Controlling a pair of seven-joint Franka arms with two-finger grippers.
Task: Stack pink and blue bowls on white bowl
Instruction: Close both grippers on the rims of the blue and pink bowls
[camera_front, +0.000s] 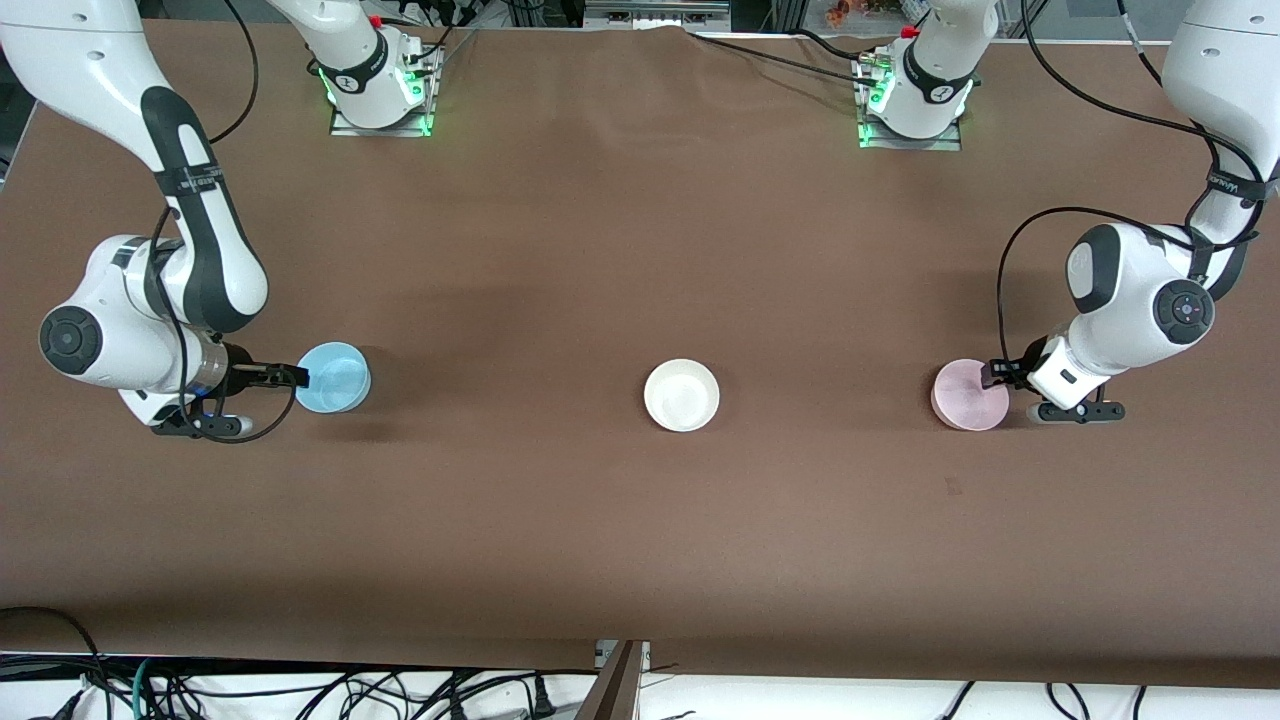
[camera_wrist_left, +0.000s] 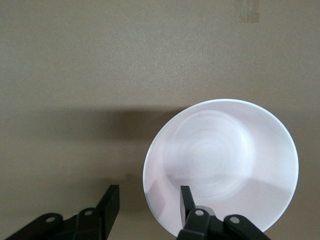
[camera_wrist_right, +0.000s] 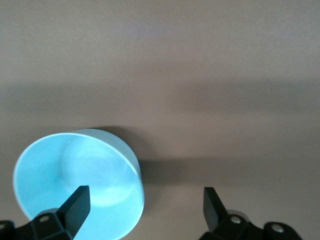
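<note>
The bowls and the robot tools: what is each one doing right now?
Pink bowl: upright on the table, rim between the left tool's fingers, not lifted.
Blue bowl: upright on the table, rim below the right tool's fingers.
White bowl: upright, empty, alone in the middle, nothing stacked in it.
Left tool: partly open, straddling the pink bowl's rim.
Right tool: wide open, coming down to the blue bowl's rim.

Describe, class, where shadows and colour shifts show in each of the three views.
Front view: soft shadows lie on the table beside each bowl. Left wrist view: the pink bowl looks washed out, nearly white, with a dark band of shadow beside it. Right wrist view: the blue bowl glows bright and throws a shadow across the table.
</note>
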